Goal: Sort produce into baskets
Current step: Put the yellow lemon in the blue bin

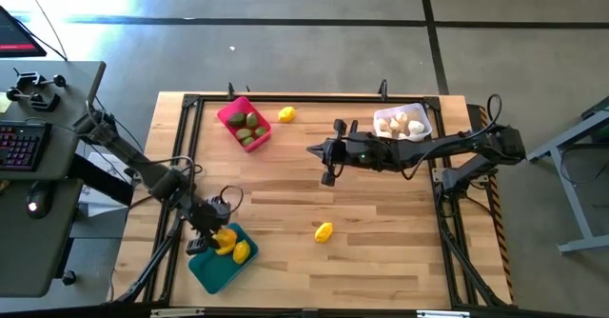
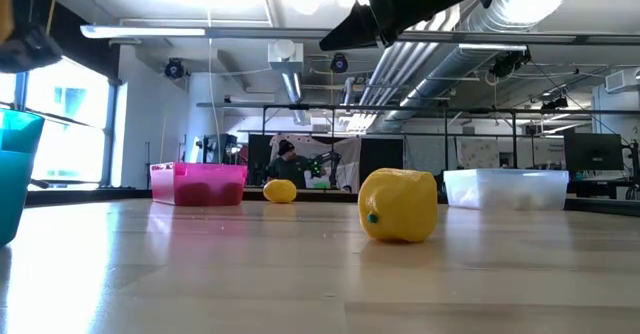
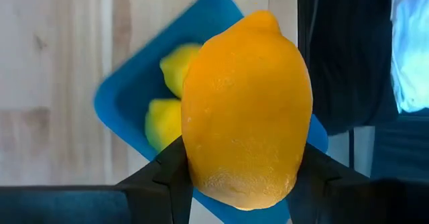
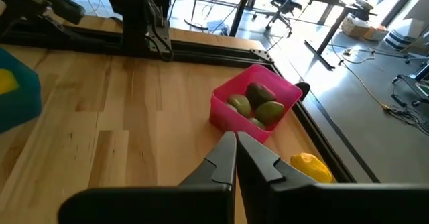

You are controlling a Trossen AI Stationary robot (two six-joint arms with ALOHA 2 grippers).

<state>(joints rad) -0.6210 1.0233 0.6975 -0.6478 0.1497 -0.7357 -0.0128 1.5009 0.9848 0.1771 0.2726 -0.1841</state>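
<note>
From above, we take the teal basket (image 1: 211,270) at the table's (image 1: 381,251) near-left corner as our landmark. Our left gripper (image 1: 217,236) hangs over its upper edge with a lemon (image 1: 226,241) between the fingers, and two other lemons lie inside the basket. To the right of the teal basket a loose lemon (image 1: 324,231) rests on bare wood. Far beyond it, toward the opposite edge, sits the pink basket (image 1: 230,115) with green fruit (image 1: 249,128), and one more lemon (image 1: 286,114) lies just right of that. At the corner diagonally across from the teal basket the whitish basket (image 1: 423,121) holds garlic bulbs (image 1: 401,125). Our right gripper (image 1: 326,151) hovers mid-table, between the pink and whitish baskets.

At table level, the teal basket (image 2: 17,169) shows at the left edge; the loose lemon (image 2: 399,205) stands nearest, with the pink basket (image 2: 198,183), the far lemon (image 2: 280,191) and the whitish basket (image 2: 506,187) beyond. A person (image 2: 287,160) is in the room behind.

From the left wrist, the jaws are clamped on the lemon (image 3: 247,110), held above the teal basket (image 3: 124,96), where two lemons (image 3: 167,100) lie.

From the right wrist, the right gripper (image 4: 236,143) has its jaws together, holding nothing, aimed toward the pink basket (image 4: 224,103) with its green fruit (image 4: 258,103); the far lemon (image 4: 311,167) lies beside it, and the teal basket (image 4: 17,93) sits well apart
</note>
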